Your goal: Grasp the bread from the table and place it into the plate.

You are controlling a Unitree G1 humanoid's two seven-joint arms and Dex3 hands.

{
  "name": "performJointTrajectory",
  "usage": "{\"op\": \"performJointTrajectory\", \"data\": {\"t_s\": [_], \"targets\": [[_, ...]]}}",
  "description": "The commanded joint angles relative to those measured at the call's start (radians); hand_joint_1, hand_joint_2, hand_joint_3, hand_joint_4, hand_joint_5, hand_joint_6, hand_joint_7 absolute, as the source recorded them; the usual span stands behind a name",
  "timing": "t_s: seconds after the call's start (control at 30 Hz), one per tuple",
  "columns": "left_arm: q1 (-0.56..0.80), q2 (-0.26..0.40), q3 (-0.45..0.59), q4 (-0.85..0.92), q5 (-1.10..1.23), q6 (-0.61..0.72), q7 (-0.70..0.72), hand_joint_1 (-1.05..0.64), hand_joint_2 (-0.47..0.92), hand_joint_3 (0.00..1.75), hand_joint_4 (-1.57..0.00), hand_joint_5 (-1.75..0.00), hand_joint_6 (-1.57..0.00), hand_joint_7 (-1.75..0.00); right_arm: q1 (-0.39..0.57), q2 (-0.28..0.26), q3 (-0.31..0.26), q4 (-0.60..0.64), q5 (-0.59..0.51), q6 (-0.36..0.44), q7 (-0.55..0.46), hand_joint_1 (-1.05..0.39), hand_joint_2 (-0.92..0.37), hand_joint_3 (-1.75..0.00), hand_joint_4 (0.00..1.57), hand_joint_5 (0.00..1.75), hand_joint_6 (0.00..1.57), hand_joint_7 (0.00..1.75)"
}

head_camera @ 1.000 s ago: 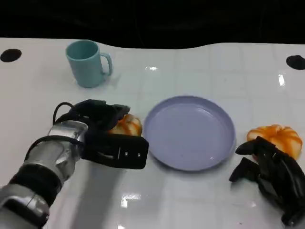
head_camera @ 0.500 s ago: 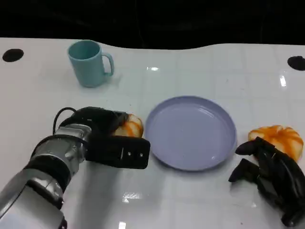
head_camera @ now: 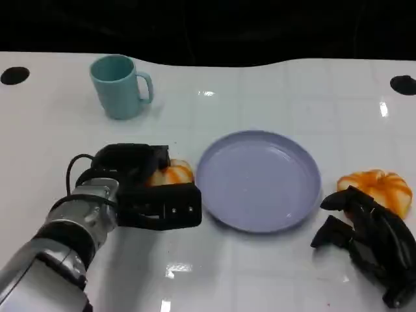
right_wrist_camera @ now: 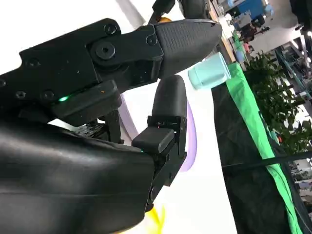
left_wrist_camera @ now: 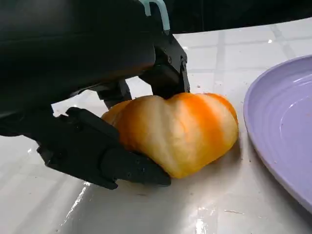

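Two buns on show: one bun at center-left, hugged by left hand fingers on both sides, resting on table just left of plate, likely for a short lift. Other bun at far right beside right hand, fingers apart, holding nothing.

a teal mug stands upright on the white table, handle right.
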Motion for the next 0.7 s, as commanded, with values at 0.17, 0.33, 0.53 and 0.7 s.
{"op": "performJointTrajectory", "data": {"t_s": [0.17, 0.33, 0.53, 0.7], "targets": [[-0.071, -0.002, 0.03, -0.087, -0.027, 0.143, -0.016, -0.26, 0.92, 0.49, -0.64, -1.69, -0.61, -0.96, 0.015, -0.01, -0.001, 0.02, -0.022, -0.024, -0.025, -0.55, -0.92, -0.22, 0.66, 1.57, 0.61, 1.25], [-0.066, 0.001, 0.024, -0.126, -0.033, 0.179, -0.031, -0.24, 0.92, 0.46, -0.63, -1.72, -0.66, -0.83, 0.012, -0.011, 0.001, 0.028, -0.022, -0.034, -0.025, -0.55, -0.92, -0.23, 0.66, 1.56, 0.61, 1.26], [-0.094, -0.001, 0.037, -0.181, -0.04, 0.169, 0.036, -0.23, 0.92, 0.43, -0.72, -1.74, -0.73, -0.53, 0.0, -0.007, -0.005, 0.031, -0.008, -0.006, -0.028, -0.54, -0.92, -0.22, 0.67, 1.56, 0.6, 1.26], [-0.093, -0.005, 0.026, -0.207, -0.028, 0.131, 0.076, -0.21, 0.92, 0.29, -0.77, -1.75, -0.79, -0.84, 0.0, -0.018, 0.0, 0.056, -0.022, -0.049, -0.012, -0.54, -0.92, -0.25, 0.66, 1.56, 0.59, 1.27]]}}
